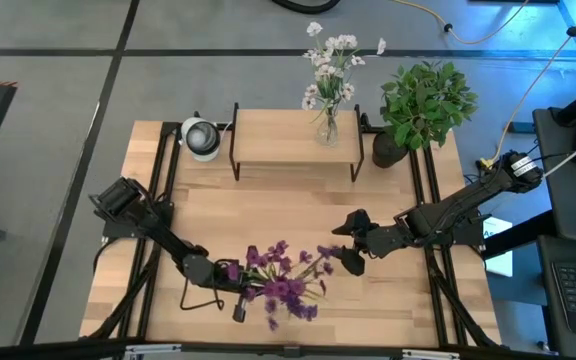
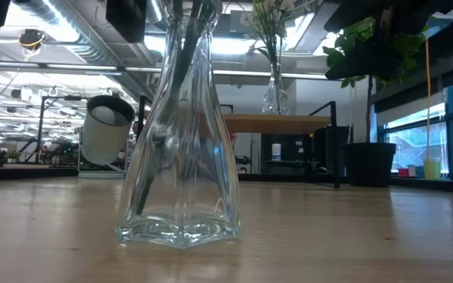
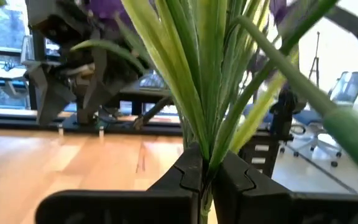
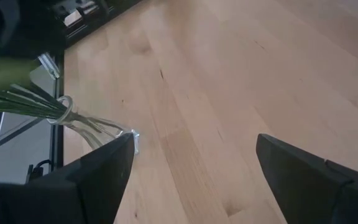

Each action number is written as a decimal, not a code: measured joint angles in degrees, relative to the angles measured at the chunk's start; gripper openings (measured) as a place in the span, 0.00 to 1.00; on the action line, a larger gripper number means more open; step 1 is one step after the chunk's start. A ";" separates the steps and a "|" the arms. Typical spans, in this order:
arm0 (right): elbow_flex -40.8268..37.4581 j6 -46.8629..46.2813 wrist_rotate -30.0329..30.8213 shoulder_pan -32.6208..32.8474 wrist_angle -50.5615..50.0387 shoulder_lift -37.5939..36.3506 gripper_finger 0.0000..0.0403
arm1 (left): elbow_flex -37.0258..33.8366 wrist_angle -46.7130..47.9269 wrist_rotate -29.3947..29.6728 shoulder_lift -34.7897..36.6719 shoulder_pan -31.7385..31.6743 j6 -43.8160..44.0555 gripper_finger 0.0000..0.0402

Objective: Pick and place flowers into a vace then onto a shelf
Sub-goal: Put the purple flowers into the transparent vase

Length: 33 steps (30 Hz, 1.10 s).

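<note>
The purple flowers (image 1: 286, 283) stand over the table's near middle. Their green stalks (image 2: 181, 71) reach down through the neck (image 4: 64, 111) into a clear glass vase (image 2: 178, 157), which stands on its base on the table. My left gripper (image 1: 243, 292) is at the bunch from the left and is shut on the stalks. My right gripper (image 1: 344, 243) is open just right of the blossoms, and its fingers (image 4: 104, 171) touch nothing. The white flowers (image 1: 330, 62) stand in a second glass vase (image 1: 327, 128) on the shelf (image 1: 278, 140). My left gripper pinches the bunch of green stalks (image 3: 205, 146) between its two fingers (image 3: 182, 174). They lie across the stalks and come about level from the table's left. The stalks rise steeply past the fingers, and their lower ends sit inside the glass vase on the table.
A bushy green potted plant (image 1: 423, 105) stands at the shelf's right end. A white round device (image 1: 201, 137) sits at its left end. Bare wooden tabletop (image 1: 268, 215) lies between the shelf and the flowers.
</note>
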<state>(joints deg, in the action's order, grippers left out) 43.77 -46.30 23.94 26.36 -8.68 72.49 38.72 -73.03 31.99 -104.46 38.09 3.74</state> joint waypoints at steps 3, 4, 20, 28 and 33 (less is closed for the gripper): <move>0.00 0.00 0.00 -0.01 0.00 0.00 0.84 | 0.00 -0.06 0.01 -1.48 0.00 0.02 0.02; 0.00 0.01 0.01 -0.01 0.01 0.00 0.84 | 0.00 -0.02 0.04 -1.97 0.00 0.03 0.02; 0.00 0.03 0.01 0.01 0.01 0.00 0.84 | 0.00 2.18 2.32 -3.94 0.00 0.01 0.08; 0.00 0.04 -0.01 0.01 0.01 0.00 0.84 | 0.00 0.71 3.07 -3.90 0.06 -0.67 0.28; 0.00 0.04 -0.01 0.00 -0.07 0.00 0.84 | 0.02 0.76 3.21 -3.90 0.13 -0.98 0.38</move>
<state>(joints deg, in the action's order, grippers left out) 43.77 -46.26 23.92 26.36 -8.75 72.49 38.74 -72.27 35.20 -108.36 38.22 2.77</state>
